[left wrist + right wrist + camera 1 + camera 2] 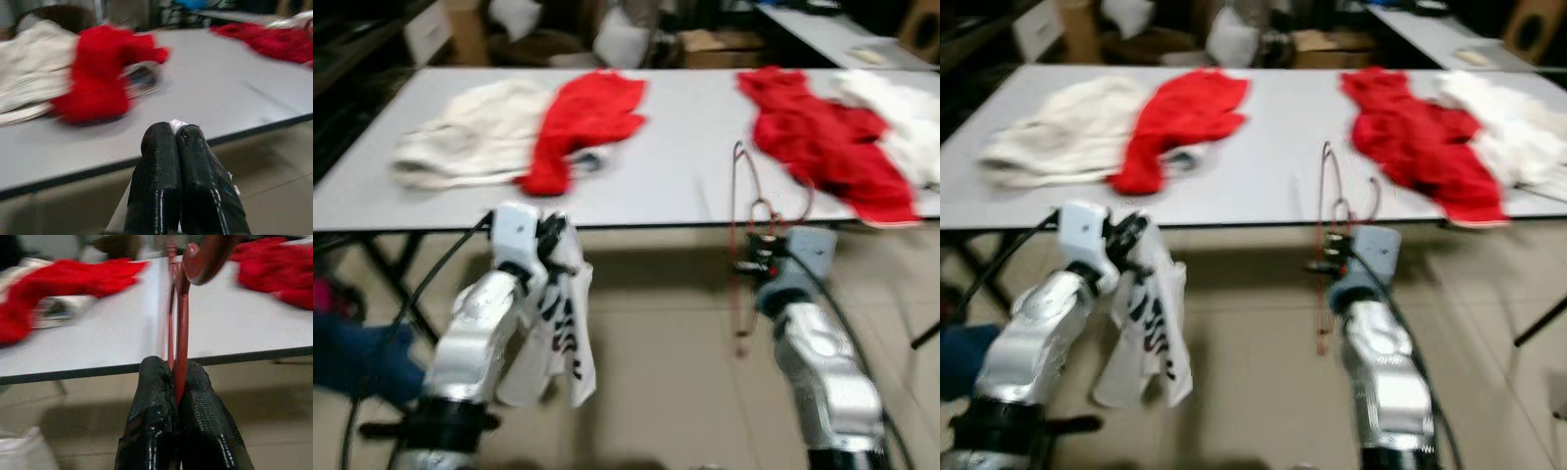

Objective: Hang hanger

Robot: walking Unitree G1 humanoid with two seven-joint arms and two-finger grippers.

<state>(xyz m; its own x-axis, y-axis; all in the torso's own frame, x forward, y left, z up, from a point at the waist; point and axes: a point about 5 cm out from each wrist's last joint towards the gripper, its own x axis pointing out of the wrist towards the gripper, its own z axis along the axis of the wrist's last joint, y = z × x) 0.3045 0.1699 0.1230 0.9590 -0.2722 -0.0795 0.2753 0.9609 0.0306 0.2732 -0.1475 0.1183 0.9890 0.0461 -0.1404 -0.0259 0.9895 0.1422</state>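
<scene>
The red hanger [744, 245] is pinched by the right gripper [177, 382]; white cloth [558, 333], at nine o'clock, by the left gripper [175, 142]. Blur noted; slippage is judged possible.

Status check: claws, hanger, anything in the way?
Right claw shut on red hanger. Left claw shut on white garment. Table ahead, clothes piled on it.

A long grey table [675, 176] spans the room. At eleven o'clock lies a cream garment [470, 132] touching a red one [579, 122]. At one o'clock another red garment [827, 147] spreads beside a white one [906, 122]. Boxes [720, 44] sit beyond.
</scene>
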